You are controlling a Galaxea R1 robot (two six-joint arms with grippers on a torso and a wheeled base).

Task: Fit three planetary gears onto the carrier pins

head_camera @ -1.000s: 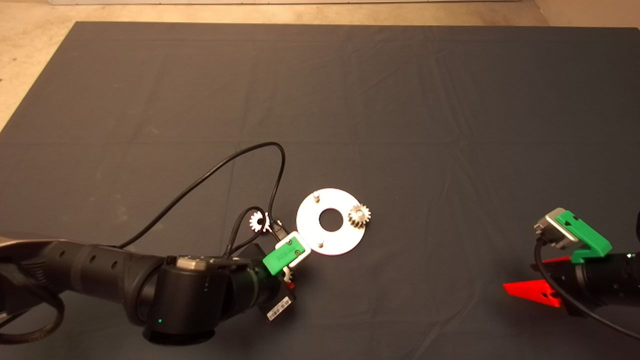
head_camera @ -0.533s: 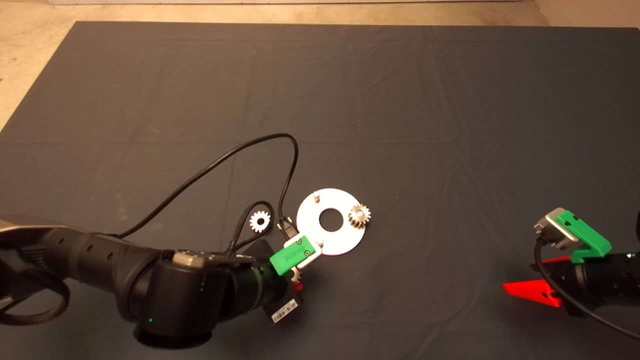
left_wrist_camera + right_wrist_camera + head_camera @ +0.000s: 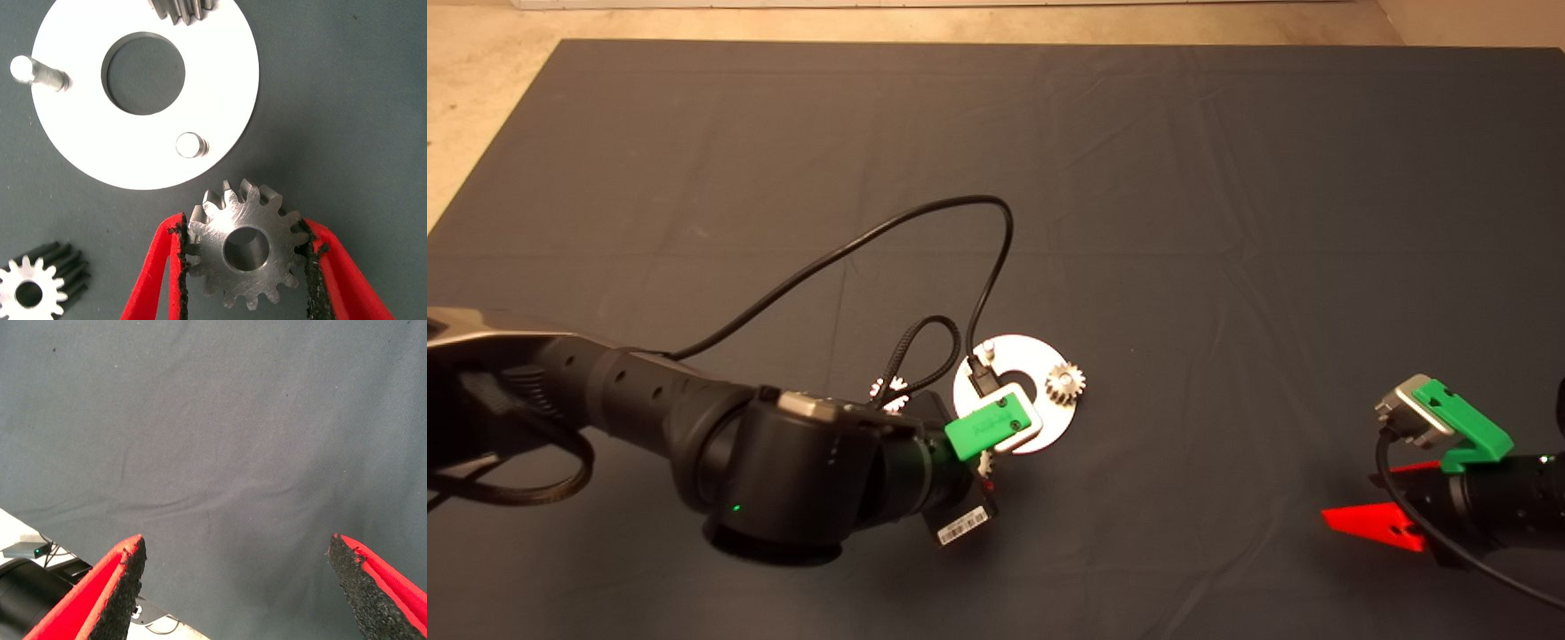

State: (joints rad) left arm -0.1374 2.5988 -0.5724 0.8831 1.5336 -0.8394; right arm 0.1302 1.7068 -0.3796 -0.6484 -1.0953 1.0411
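Note:
My left gripper (image 3: 244, 235) is shut on a silvery planetary gear (image 3: 245, 250), holding it flat by its teeth just off the rim of the round carrier plate (image 3: 220, 80). The nearest bare carrier pin (image 3: 189, 145) stands a short way from the held gear, and a second bare pin (image 3: 27, 69) is farther round the rim. Another gear (image 3: 1065, 382) sits on the plate's right side. A loose gear (image 3: 30, 290) lies on the mat beside the plate. In the head view the left gripper (image 3: 987, 464) covers the plate's (image 3: 1040, 425) lower left edge.
The left arm's black cables (image 3: 925, 222) loop above the plate over the mat. My right gripper (image 3: 1374, 520) rests open at the lower right edge, and its wrist view shows mostly bare dark mat (image 3: 220, 440). Pale floor (image 3: 480, 107) borders the mat at the far left.
The left arm has carried the held gear right and farther up the mat, from beside the plate to over its lower left edge. The right arm has barely moved.

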